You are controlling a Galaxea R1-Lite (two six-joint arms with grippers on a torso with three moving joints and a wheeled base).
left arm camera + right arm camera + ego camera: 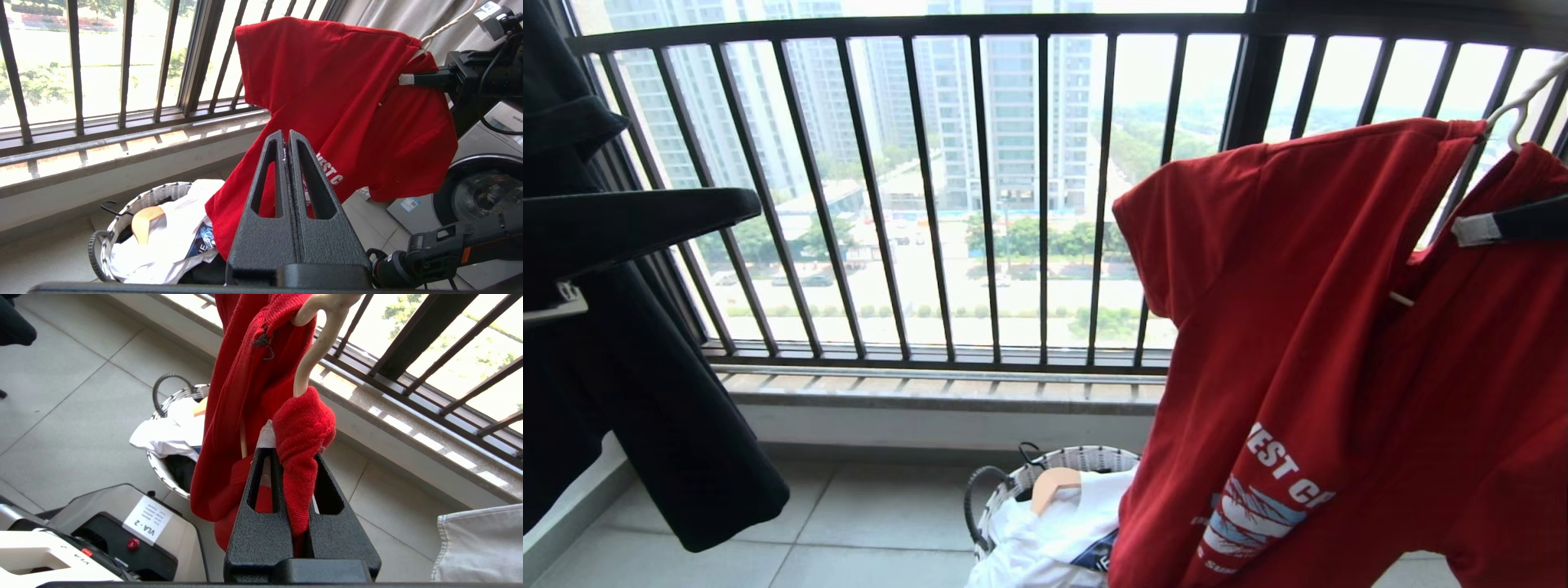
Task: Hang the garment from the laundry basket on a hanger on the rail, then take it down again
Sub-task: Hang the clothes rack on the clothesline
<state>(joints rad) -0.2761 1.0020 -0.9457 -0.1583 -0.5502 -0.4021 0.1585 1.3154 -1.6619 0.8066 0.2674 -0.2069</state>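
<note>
The garment [1339,327], red with its white WEST COAST lettering low on the front, hangs in mid-air at 3 o'clock in the head view, draped over the hanger [1515,106], whose thin white wire pokes out of the collar at about 1 o'clock. One short sleeve sticks out toward 9 o'clock against the dark window railing [980,196].

The right gripper [286,441] has it: in the right wrist view its 2 fingers are pinched together on a bunched fold of red cloth, with the hanger's pale wire curving up just above that fold. In the head view that gripper comes in from the 3 o'clock edge, level with the collar.

The left gripper [286,139] is free of the shirt, its 2 black fingers pressed flat together on nothing, pointing toward the shirt's lower half in its own view. In the head view the left arm is a dark shape at 9 o'clock.

Down at 6 o'clock sits the laundry basket [1013,482], white rim and black cord handle showing, just beside the garment's hem. In it lie a white shirt [1054,531] and a wooden hanger [1054,486]. A black garment hangs at 8 o'clock. In the left wrist view a washing machine [478,179] stands beyond the red shirt on the tiled floor [874,506].
</note>
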